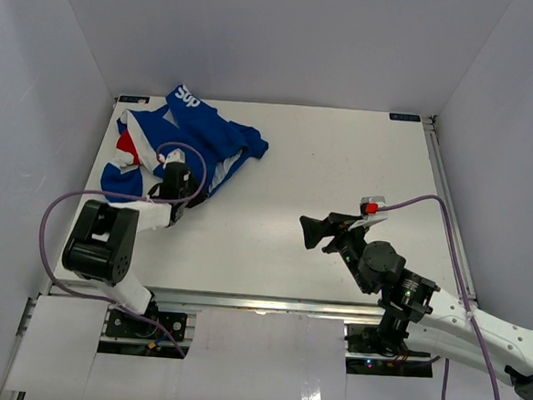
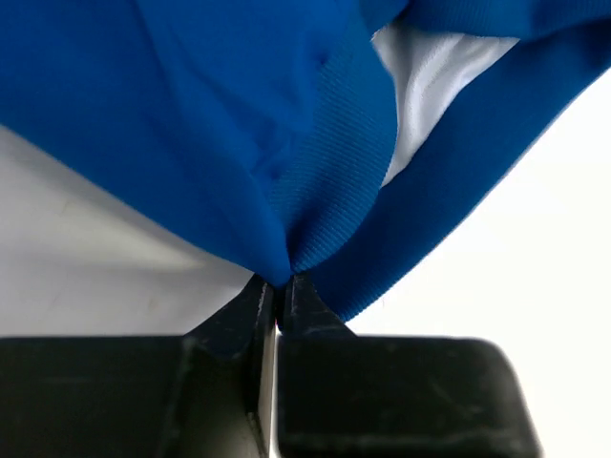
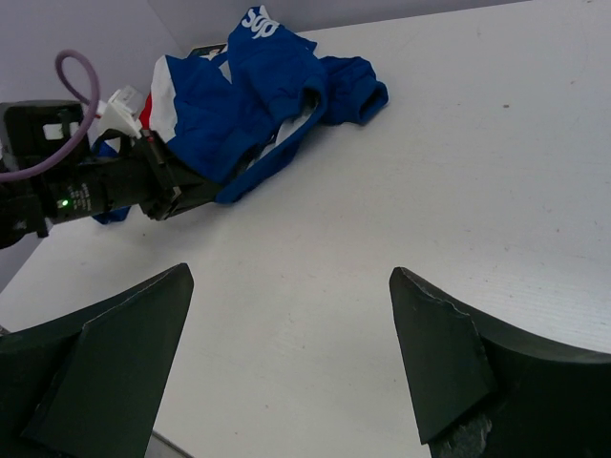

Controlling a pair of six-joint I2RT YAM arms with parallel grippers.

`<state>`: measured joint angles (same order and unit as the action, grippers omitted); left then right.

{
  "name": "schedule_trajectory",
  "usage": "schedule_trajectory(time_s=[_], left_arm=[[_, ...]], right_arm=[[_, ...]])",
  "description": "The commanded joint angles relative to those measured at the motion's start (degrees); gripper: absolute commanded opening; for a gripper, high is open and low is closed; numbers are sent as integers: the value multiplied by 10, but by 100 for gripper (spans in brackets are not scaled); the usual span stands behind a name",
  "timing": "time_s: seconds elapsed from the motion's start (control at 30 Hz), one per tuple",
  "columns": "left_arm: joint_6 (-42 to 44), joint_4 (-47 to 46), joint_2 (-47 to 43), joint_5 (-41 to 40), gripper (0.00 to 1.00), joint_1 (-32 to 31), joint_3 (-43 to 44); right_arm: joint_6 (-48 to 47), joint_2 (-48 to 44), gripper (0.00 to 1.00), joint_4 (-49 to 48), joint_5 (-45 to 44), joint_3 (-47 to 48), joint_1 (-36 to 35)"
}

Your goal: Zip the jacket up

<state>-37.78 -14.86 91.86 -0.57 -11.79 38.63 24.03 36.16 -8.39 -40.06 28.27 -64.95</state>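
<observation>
The white table [image 1: 342, 169] stretched out ahead of both pincers. The jacket [image 1: 193, 140] lay crumpled on it, blue with red and white panels. It spread up and away from the left pincer [image 2: 277, 286] and sat well off to the far left of the right pincer [image 1: 308, 232]. The left pincer's jaws were pressed together on a fold of the jacket's blue edge. The cloth fanned out straight ahead of the tips, with white lining [image 2: 430, 86] showing just beyond. The right pincer hung over the table with its jaws spread wide, gripping nothing. The pinched fold looked like the hem, though the close view made that uncertain.
</observation>
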Motion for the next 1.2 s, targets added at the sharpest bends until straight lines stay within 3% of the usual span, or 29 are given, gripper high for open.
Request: schedule_trajectory(time_s=[0.0,0.17,0.2,0.27,0.37,0.47,0.63,0.8,1.0,1.03,1.1,1.17], left_arm=[[-25,-28,-186,-17,0,-2,-122],[-52,-27,-335,49,0,-11,-229],[-57,-15,-376,53,5,-14,-249],[-63,9,-432,71,58,-15,-265],[-59,79,-509,65,74,-17,-265],[-57,107,-575,22,85,-17,-254],[-66,89,-483,-40,92,-12,-207],[-80,-5,-312,-6,88,-6,-192],[-63,-53,-237,2,77,1,-212],[-61,-54,-231,5,71,3,-215],[-65,-57,-242,5,25,3,-226],[-72,-68,-270,32,12,4,-241]], right_arm=[[7,1,90,-23,6,9,-2],[-17,-5,90,-26,12,14,-2],[-19,-6,90,-28,16,15,-3],[-30,-3,90,-36,17,15,-2],[-40,38,90,-44,3,42,0],[-54,135,91,-49,14,105,2],[-95,328,92,33,97,295,21],[-76,485,94,55,213,394,74],[-78,628,94,2,305,426,154],[-74,647,95,-6,322,433,171],[-68,712,97,-18,350,452,189],[-70,746,99,-27,358,473,198]])
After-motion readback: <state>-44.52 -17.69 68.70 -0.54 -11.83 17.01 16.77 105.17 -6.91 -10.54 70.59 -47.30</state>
